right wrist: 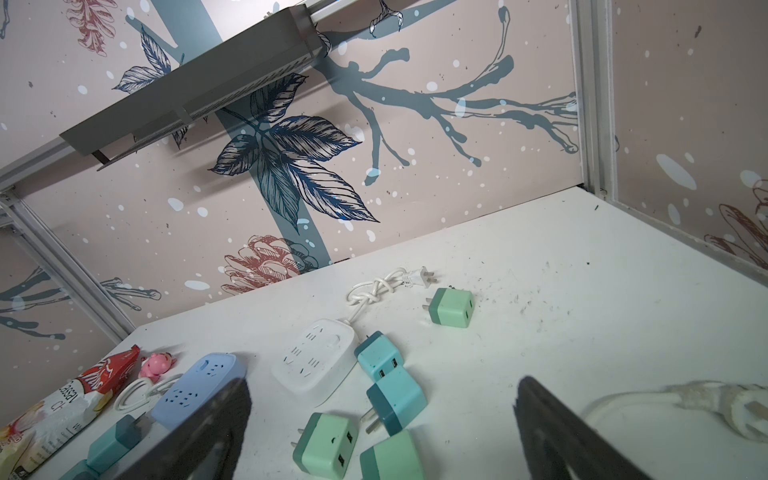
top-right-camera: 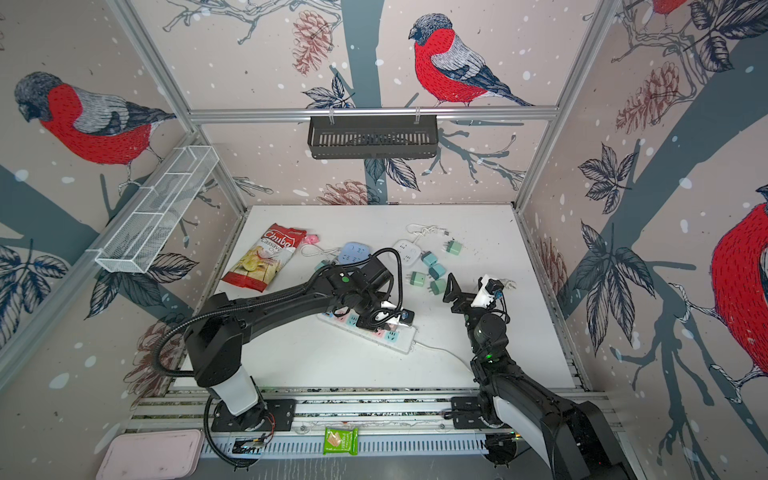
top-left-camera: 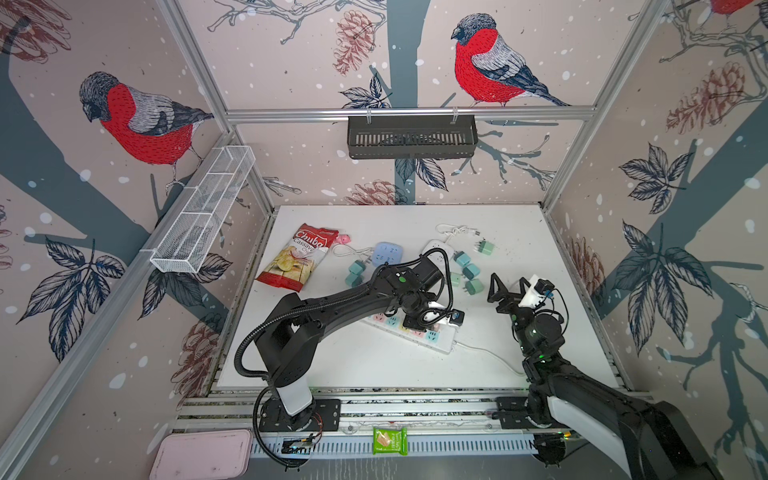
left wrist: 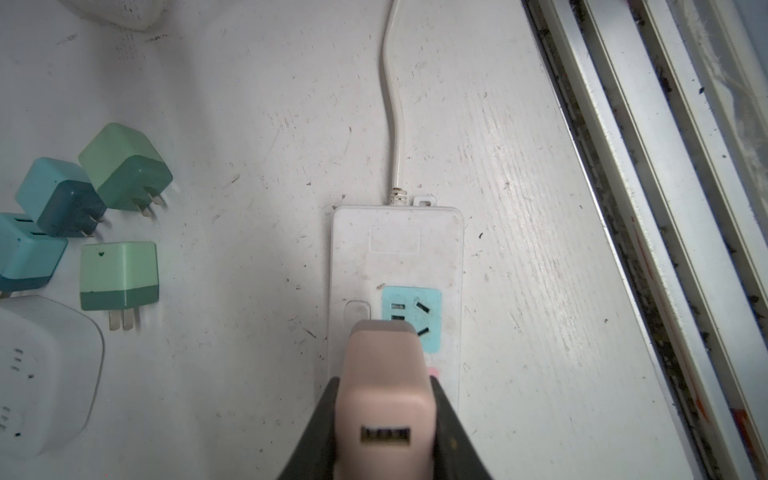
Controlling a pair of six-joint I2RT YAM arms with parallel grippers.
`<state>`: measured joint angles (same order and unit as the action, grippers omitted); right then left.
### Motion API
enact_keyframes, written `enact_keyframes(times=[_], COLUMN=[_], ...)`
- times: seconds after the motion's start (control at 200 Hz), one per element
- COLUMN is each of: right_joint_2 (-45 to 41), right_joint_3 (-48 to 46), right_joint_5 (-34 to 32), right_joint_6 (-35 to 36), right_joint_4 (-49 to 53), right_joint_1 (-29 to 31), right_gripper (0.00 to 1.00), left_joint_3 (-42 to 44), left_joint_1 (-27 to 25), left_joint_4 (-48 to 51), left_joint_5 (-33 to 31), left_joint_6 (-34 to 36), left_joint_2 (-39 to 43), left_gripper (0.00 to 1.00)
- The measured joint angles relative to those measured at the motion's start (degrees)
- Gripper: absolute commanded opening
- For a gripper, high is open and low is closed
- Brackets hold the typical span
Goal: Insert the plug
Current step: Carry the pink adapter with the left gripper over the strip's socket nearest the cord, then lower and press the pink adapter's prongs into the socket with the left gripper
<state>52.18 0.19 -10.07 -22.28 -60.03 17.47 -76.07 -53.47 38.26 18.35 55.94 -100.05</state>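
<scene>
**Pink plug (left wrist: pixel 384 386) clamped in the left gripper (left wrist: pixel 384 409), over the white power strip (left wrist: pixel 397 249).**

The plug is at the strip's cord end, its front edge overlapping the light-blue socket (left wrist: pixel 430 301). Its prongs are hidden, so whether they are seated cannot be told. The strip lies slantwise in the middle of the table (top-left-camera: pixel 374 365), and its cord (left wrist: pixel 395 124) trails toward the near right. The right gripper (top-left-camera: pixel 510 291) hovers to the right, well apart, with its jaws spread wide and empty. Loose green and teal plugs (top-left-camera: pixel 469 274) lie just beyond the strip, and a chips bag (top-left-camera: pixel 293 259) lies at the far left.
</scene>
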Motion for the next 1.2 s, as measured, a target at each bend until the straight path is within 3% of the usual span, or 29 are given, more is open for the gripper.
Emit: enact_keyframes(times=[1.201], right_joint_2=[0.02], right_joint_3=[0.00], right_joint_5=[0.87], right_joint_6=[0.02], right_joint_4=[0.17], right_joint_1=[0.00], right_gripper=[1.00], left_joint_3=[-2.43], left_joint_1=[-1.29], left_joint_4=[2.71], left_joint_5=[-0.72], left_joint_6=[0.35], left_joint_2=[-5.44], left_gripper=[0.00])
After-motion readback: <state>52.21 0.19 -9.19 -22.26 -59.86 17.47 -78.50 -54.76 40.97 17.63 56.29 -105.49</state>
